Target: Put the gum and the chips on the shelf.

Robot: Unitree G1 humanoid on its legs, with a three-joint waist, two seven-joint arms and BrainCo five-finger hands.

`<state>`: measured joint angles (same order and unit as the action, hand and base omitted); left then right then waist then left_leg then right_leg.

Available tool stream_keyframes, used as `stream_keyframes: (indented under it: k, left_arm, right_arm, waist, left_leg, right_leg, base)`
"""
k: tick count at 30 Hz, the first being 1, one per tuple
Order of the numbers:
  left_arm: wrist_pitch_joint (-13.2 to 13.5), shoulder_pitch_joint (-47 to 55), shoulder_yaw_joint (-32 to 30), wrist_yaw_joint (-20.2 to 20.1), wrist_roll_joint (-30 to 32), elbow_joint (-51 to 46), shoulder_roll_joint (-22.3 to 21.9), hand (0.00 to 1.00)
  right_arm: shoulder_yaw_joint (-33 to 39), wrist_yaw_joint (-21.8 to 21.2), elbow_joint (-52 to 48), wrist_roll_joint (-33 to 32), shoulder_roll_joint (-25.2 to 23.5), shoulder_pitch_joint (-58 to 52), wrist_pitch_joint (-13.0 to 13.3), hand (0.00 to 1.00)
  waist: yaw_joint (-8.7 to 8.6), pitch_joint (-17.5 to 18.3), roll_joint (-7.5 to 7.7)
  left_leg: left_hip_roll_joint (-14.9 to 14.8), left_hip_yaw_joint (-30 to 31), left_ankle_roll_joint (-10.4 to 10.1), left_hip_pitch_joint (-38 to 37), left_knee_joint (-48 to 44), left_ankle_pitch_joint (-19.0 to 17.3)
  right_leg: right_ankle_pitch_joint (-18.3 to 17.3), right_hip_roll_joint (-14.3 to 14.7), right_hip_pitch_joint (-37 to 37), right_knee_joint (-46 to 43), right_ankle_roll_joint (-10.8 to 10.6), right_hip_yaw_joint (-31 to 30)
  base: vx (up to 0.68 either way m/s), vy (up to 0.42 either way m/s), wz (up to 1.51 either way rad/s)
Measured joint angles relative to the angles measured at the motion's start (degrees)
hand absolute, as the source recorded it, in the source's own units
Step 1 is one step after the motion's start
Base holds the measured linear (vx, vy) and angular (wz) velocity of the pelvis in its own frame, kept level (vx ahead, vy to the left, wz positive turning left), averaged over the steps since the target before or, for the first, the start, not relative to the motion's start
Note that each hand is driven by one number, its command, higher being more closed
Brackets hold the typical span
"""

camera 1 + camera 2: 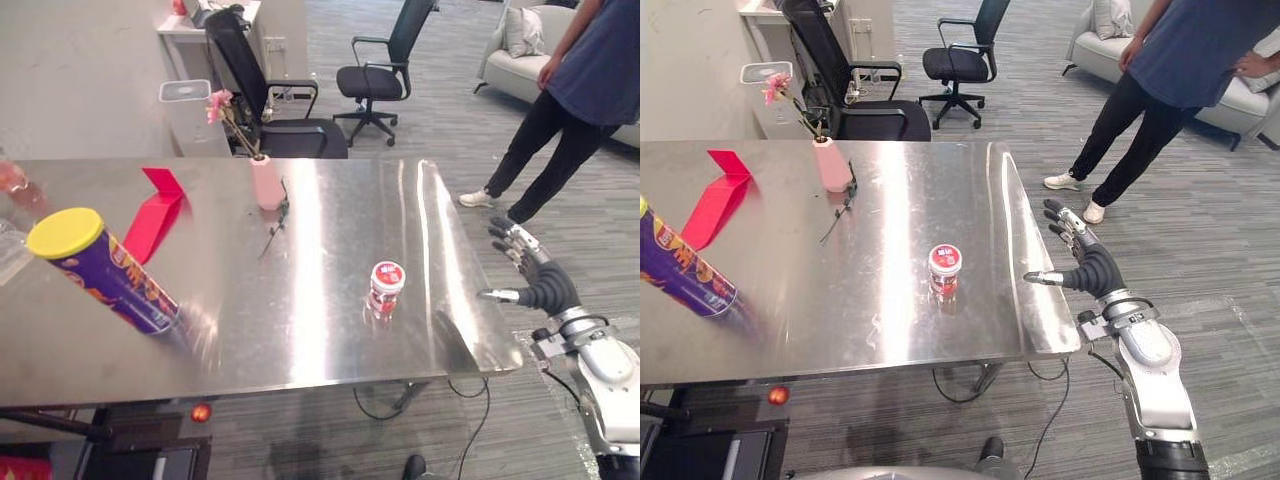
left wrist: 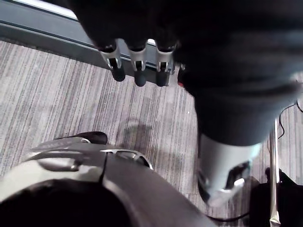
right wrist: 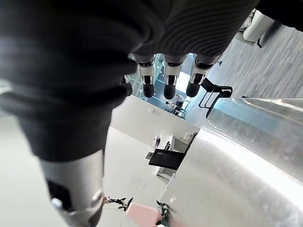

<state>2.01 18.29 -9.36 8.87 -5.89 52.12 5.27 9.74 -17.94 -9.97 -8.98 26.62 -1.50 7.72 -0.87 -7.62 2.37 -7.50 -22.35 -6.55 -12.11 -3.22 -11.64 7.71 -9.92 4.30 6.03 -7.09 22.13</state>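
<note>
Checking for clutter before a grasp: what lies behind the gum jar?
Bare table directly behind the gum jar; farther back and left, a pink vase holding a flower. The jar covers a patch just behind its base.

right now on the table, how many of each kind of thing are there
chips can: 1
gum jar: 1
pink vase with flower: 1
red folded card: 1
total: 4, not counting unclear items cut off at the left edge
</note>
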Motion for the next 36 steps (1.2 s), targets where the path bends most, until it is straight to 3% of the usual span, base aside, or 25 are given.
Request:
stream_keyframes:
  k: [5,14,27,36]
  left_arm:
    - [0.0,-0.08,0.55,0.0,0.0,-0.09,0.29,0.0]
    - [-0.16,-0.05,1.21,-0.15,0.17,-0.09,0.66,0.0]
    - [-1.0,-0.01,2.32,-0.16,0.51,-0.6,1.35,0.0]
    - [-1.03,-0.04,2.4,-0.16,0.55,-0.77,1.57,0.0]
  right_arm:
    - [-1.33,0.24,5.74,0.02,0.0,1.01,-0.04,0.0]
    - [-1.84,0.52,11.31,0.04,0.0,3.94,-0.05,0.0]
    - [-6.45,-3.9,13.38,0.36,-0.09,5.91,-0.04,0.0]
    - [-8.49,-4.89,16.61,3.83,-0.2,7.03,-0.01,0.0]
  waist:
    - [0.92,0.19,-0.32]
    - [1.11,0.21,-0.36]
    - [1.37,0.16,0.18]
    - [2.52,0.28,0.49]
  left_leg:
    - [0.25,1.71,0.24,0.87,-0.04,0.19]
    - [0.92,4.18,0.93,1.71,0.01,0.87]
    - [2.1,5.72,1.56,2.82,0.17,1.38]
    - [2.56,6.83,1.85,2.9,0.98,1.96]
  right_leg:
    - [0.0,-0.31,0.29,0.03,0.0,1.42]
    - [0.14,-1.15,0.89,0.08,-0.22,3.39]
    - [0.5,-2.26,0.9,0.09,-0.73,4.48]
    - [0.51,-2.61,0.93,0.09,-0.73,5.54]
  base:
    - [-0.03,-0.017,0.13]
    - [-0.02,-0.01,0.14]
    - [-0.03,0.002,0.06]
    - [0.0,-0.002,0.05]
